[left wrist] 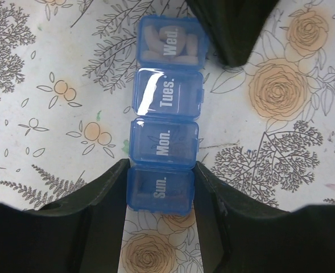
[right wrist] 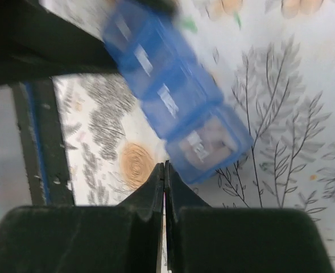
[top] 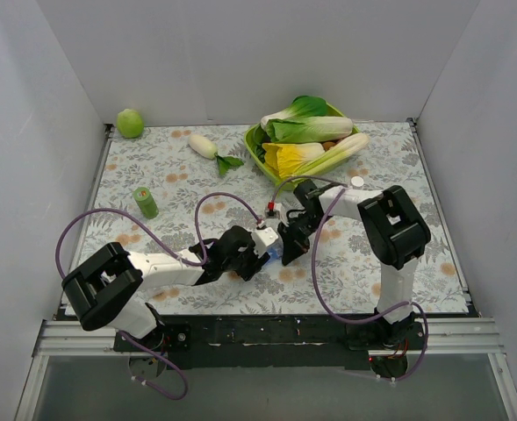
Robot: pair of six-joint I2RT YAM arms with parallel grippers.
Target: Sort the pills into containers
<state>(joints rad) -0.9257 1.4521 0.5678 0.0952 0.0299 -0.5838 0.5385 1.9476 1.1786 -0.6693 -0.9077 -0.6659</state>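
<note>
Blue see-through pill box (left wrist: 166, 114) lies on flowery table (left wrist: 42, 114), between both grippers. Four little boxes in row: Sun, Mon, Tues, Wed. Tan pills (left wrist: 156, 41) show inside Wed. Left gripper (left wrist: 161, 169) squeezes Sun end. Right gripper (right wrist: 165, 166) pinched closed just beside Wed end, nothing seen in it. Box blurry in right wrist view, tiny and half hidden in top view.

We are seeing plain white walls (top: 240, 53) closing in three sides of a table (top: 398, 175), which is wearing a grey floral-print cloth (top: 161, 167) under even light.
</note>
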